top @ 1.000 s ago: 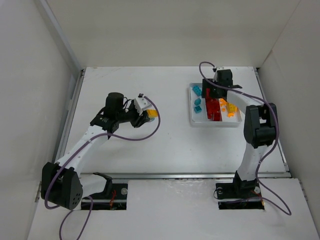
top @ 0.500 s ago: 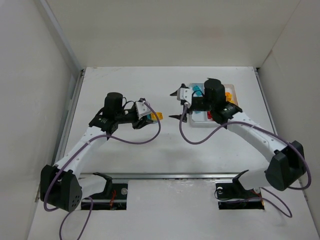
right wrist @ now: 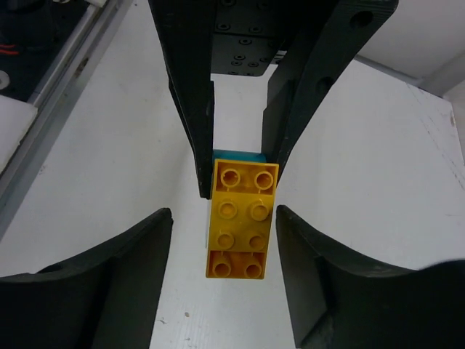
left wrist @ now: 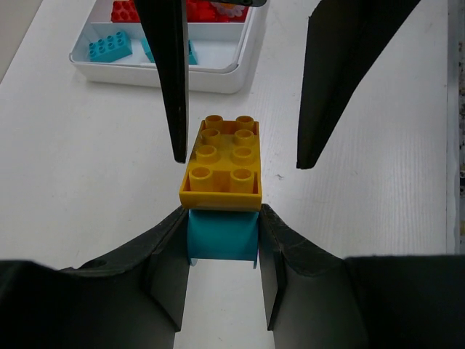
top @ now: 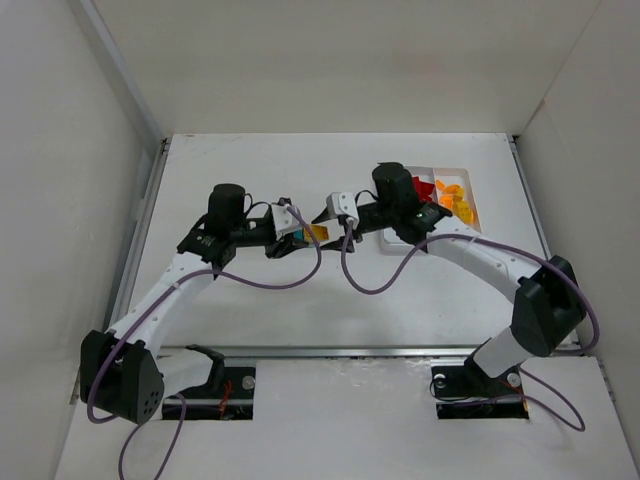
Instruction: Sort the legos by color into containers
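My left gripper [left wrist: 223,218] is shut on a teal-blue lego [left wrist: 221,234] with a yellow lego [left wrist: 223,158] stuck to it, held above the table left of the tray. In the top view the left gripper [top: 298,237] faces my right gripper [top: 333,218] across that yellow lego [top: 319,233]. The right gripper [right wrist: 224,212] is open, its fingers [right wrist: 123,276] straddling the yellow lego [right wrist: 241,218] with a gap on each side. The containers, one white tray [left wrist: 160,73], hold teal-blue legos [left wrist: 109,47] and red ones; orange-yellow legos [top: 455,202] show in the right compartment.
The right arm reaches over the tray [top: 476,222] and hides its left compartments in the top view. White walls close in the table on the left, back and right. A metal rail [right wrist: 51,94] runs along the table's left edge.
The right arm swung left from over the tray to the left gripper's legos, and its jaws narrowed around the yellow lego. The left gripper shifted slightly right, still gripping.
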Motion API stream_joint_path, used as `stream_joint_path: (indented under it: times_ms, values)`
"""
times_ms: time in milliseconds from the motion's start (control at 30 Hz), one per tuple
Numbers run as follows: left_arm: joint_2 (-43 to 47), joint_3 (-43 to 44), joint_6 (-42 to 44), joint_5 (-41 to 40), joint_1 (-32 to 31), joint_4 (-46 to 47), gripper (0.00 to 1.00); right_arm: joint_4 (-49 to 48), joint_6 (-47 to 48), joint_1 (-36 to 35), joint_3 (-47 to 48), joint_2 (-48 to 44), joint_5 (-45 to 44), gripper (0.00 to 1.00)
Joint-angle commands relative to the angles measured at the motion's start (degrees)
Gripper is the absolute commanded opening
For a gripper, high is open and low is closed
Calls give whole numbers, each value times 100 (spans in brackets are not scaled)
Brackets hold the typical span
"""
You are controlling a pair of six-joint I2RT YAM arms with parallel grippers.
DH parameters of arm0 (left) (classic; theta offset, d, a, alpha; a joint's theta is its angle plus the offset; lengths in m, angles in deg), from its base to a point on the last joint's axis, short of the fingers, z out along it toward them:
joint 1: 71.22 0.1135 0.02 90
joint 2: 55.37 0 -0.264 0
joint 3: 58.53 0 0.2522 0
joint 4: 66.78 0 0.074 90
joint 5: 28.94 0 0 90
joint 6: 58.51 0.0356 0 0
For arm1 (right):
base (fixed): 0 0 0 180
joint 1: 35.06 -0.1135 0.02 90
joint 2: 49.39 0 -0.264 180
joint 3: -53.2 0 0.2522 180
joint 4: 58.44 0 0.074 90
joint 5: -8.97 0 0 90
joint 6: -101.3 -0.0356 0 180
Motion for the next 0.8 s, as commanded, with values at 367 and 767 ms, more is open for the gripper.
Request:
stream_joint_path:
  times_ms: [367,767]
  values:
    - [329,243,-184,350,-23,248,0,521,-72,-56,819,627,410,14]
    - [223,-30,-807,-827,-23,248,0,286,-1575,1595,803,217,244,0]
